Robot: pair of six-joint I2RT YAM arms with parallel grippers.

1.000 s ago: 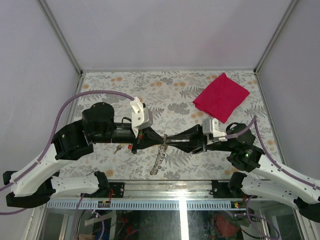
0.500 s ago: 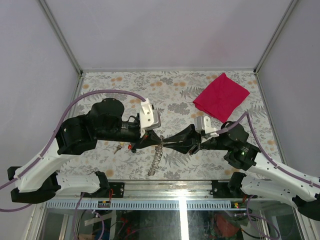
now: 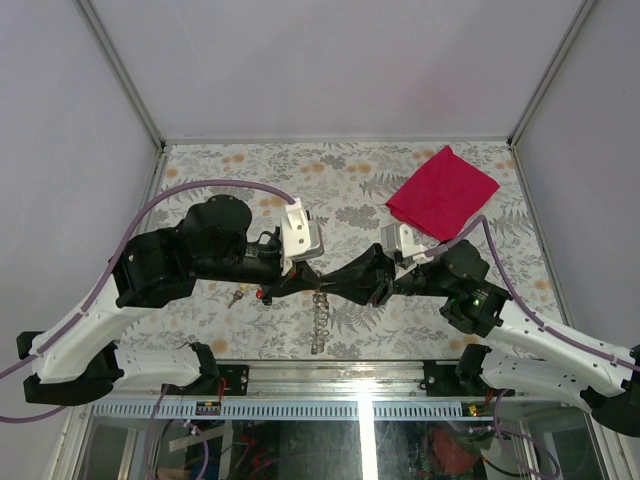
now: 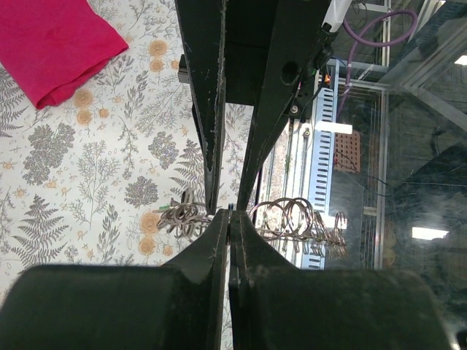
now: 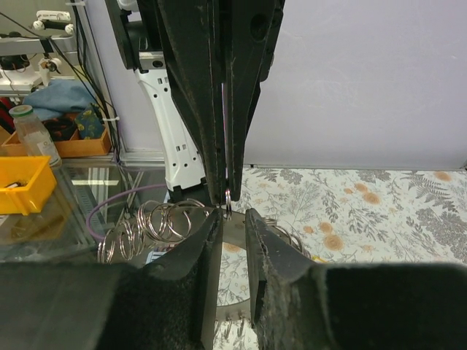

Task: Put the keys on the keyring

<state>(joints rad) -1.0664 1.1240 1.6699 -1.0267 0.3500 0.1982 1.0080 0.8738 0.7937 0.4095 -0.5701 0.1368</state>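
Two pairs tip-to-tip, left fingers (image 4: 210,251) pinching ring chain (image 3: 320,315), right fingers (image 5: 203,251) slightly parted.

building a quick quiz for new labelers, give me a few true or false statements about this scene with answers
1. The red cloth lies at the far right of the table. True.
2. The left gripper is wide open. False: its jaws are shut.
3. The chain of rings rests on the red cloth. False: it runs from the gripper tips toward the near edge, apart from the cloth.
4. The left gripper and the right gripper meet tip to tip. True.
5. A key lies on the table, apart from the chain of rings. True.
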